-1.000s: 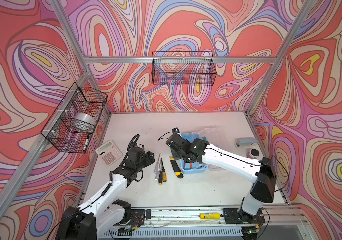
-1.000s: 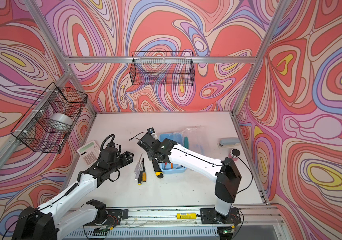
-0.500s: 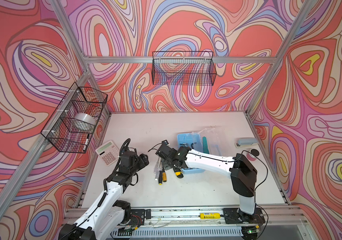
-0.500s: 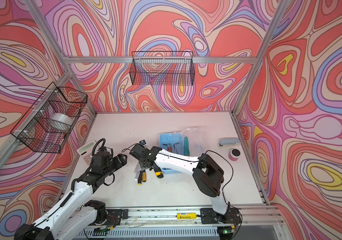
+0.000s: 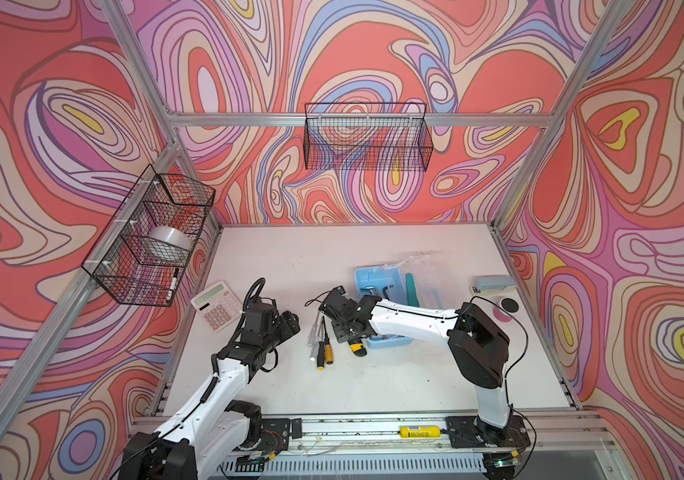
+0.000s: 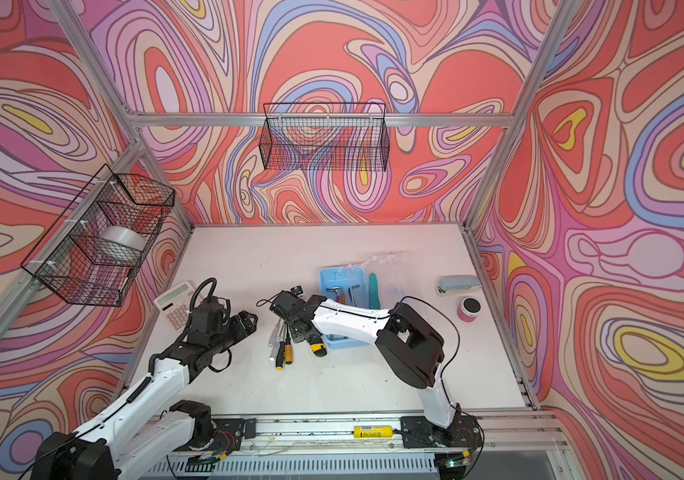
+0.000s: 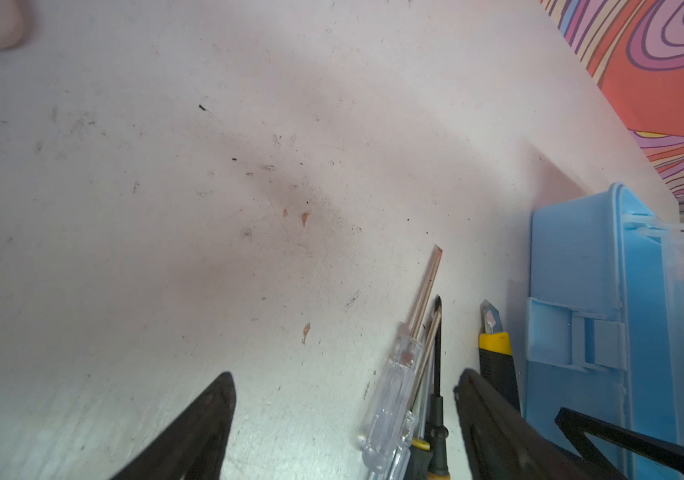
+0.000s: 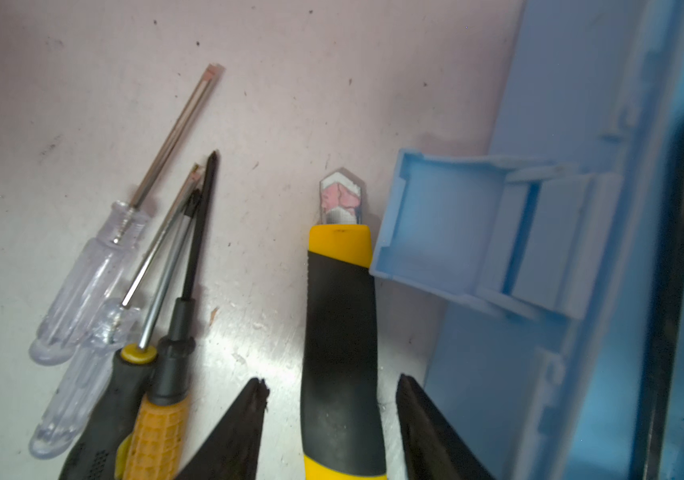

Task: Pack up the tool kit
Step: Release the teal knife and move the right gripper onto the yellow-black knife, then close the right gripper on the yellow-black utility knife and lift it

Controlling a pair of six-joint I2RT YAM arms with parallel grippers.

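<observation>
The light-blue box (image 5: 359, 278) (image 6: 325, 278) stands open mid-table, hex keys (image 5: 373, 289) inside and its clear lid (image 5: 427, 278) folded back. Just left of it lie several screwdrivers (image 5: 321, 340) (image 8: 157, 257) and a black-and-yellow utility knife (image 5: 356, 348) (image 8: 340, 324). My right gripper (image 5: 344, 328) (image 8: 332, 390) is open and low over the knife. It straddles the black handle, with a gap on each side. My left gripper (image 5: 290, 324) (image 7: 344, 386) is open left of the screwdrivers (image 7: 394, 386), holding nothing.
A white calculator (image 5: 216, 304) lies at the left, beside my left arm. A pale blue stapler (image 5: 494, 284) and a pink round tub (image 5: 506, 309) sit at the right edge. Wire baskets hang on the left wall (image 5: 149, 237) and the back wall (image 5: 367, 137).
My right gripper came almost straight down and now straddles the knife. My left gripper shifted slightly toward the front.
</observation>
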